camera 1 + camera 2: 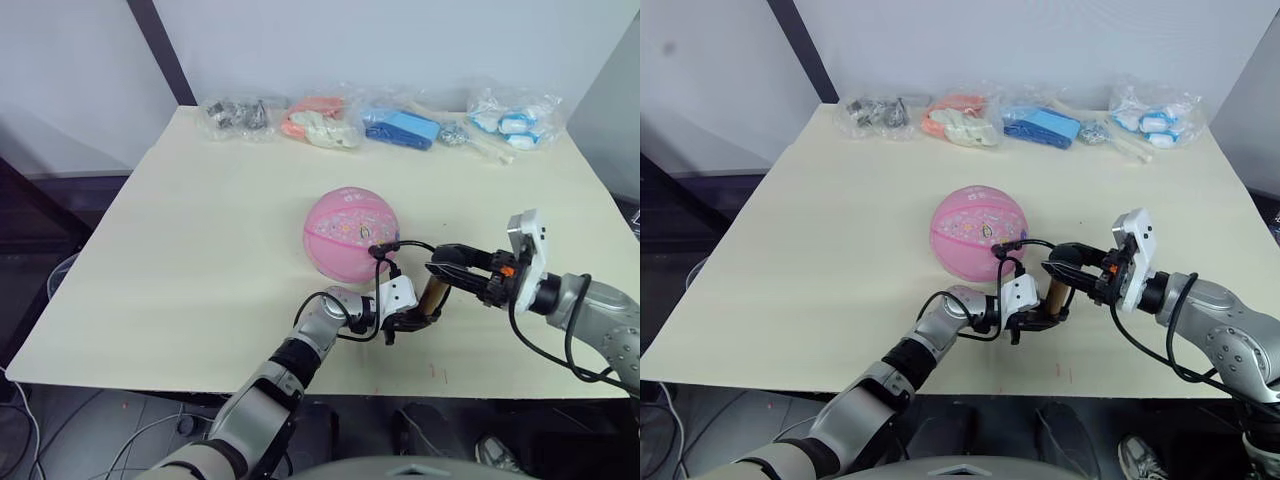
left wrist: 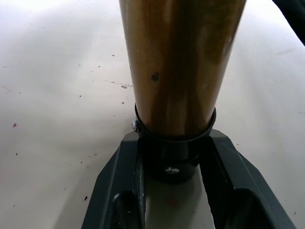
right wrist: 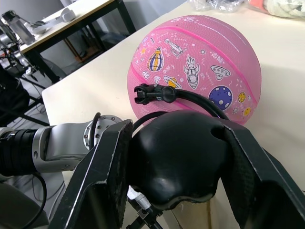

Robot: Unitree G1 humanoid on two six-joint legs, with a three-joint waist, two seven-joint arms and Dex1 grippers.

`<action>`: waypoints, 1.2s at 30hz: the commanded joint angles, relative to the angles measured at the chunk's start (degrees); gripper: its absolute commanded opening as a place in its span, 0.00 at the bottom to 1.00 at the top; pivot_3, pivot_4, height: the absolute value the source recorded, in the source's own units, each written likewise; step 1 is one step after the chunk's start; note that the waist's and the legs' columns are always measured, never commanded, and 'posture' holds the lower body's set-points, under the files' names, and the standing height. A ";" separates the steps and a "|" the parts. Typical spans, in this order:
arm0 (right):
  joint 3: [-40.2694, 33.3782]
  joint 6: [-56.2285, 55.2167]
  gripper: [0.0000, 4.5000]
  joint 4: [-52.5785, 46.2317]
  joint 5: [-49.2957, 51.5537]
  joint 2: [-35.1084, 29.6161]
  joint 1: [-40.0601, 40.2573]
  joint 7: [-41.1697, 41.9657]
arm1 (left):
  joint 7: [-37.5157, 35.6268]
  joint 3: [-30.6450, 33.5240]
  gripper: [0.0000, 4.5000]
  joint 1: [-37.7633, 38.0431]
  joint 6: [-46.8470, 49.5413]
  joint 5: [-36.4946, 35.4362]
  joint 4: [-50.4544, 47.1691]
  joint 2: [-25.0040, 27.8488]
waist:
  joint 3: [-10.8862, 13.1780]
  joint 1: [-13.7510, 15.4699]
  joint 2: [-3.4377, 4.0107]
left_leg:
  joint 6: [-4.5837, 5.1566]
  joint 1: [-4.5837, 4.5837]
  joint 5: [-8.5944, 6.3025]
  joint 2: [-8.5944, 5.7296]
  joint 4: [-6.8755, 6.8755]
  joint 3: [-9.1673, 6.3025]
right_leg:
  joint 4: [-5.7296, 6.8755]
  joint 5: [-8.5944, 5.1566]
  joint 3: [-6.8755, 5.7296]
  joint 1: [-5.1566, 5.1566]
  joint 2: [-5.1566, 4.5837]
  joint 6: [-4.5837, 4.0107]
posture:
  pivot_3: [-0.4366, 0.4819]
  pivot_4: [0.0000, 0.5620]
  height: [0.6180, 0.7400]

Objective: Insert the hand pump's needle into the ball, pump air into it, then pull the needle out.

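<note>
Nearest, left gripper (image 1: 408,322) clamps the hand pump (image 1: 433,295) base; right gripper (image 1: 447,266) closes on its handle. With the needle (image 3: 143,92) at the ball (image 1: 350,232), 10 o'clock from the pump, stroke straight and keep the tube steady.

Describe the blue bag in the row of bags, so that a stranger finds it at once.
Look along the far edge of the cream table, where clear plastic bags lie in a row. The blue bag is the third from the robot's left, beside the peach bag. It alone holds solid dark blue pieces.

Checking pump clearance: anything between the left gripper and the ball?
In the left eye view, bare table and the looping black hose lie between the left gripper and the ball.
</note>
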 commanded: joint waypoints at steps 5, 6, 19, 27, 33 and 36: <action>-10.17 2.79 0.51 -1.90 2.10 -5.95 -9.02 -2.77 | -2.17 -2.60 0.24 3.03 2.21 1.92 2.86 1.20 | 0.30 0.12 0.21 | 0.00 -0.90 0.02 -0.10 0.22 0.00 | 0.26 0.15 0.02 -0.88 -0.05 -0.16 | 0.48 0.27 1.00; -10.72 3.01 0.51 -1.72 2.22 -6.66 -9.81 -2.79 | -2.19 -2.67 0.24 3.04 2.18 1.94 2.86 1.17 | 0.34 0.22 0.20 | 0.01 -0.94 0.02 -0.11 0.25 -0.02 | 0.31 0.15 0.01 -0.94 -0.07 -0.16 | 0.48 0.27 1.00; -14.67 3.93 0.51 2.60 4.25 -12.89 -18.59 -3.46 | -2.32 -3.26 0.24 3.17 2.16 1.85 2.67 1.15 | 0.98 0.18 0.20 | 0.01 -0.92 0.02 -0.14 0.30 0.03 | 0.49 0.15 0.04 -0.97 -0.11 -0.16 | 0.48 0.27 1.00; -15.30 4.15 0.51 5.15 5.80 -14.13 -22.27 -4.16 | -2.27 -3.29 0.24 3.21 2.50 1.54 2.47 1.25 | 1.08 0.13 0.24 | 0.01 -0.92 0.02 -0.12 0.30 0.09 | 0.55 0.15 0.10 -1.03 -0.11 -0.16 | 0.48 0.27 1.00; -16.06 4.75 0.51 6.38 7.60 -15.19 -24.54 -4.60 | -2.27 -3.36 0.24 3.14 2.63 1.34 2.41 1.29 | 1.15 0.07 0.27 | 0.01 -0.93 0.02 -0.12 0.30 0.11 | 0.55 0.15 0.11 -1.04 -0.11 -0.16 | 0.48 0.27 1.00; -16.35 5.08 0.51 6.65 8.55 -15.82 -25.36 -4.72 | -2.32 -3.40 0.24 3.10 2.69 1.27 2.30 1.35 | 1.17 0.05 0.28 | 0.01 -0.93 0.02 -0.12 0.30 0.13 | 0.55 0.15 0.13 -1.04 -0.11 -0.16 | 0.48 0.27 1.00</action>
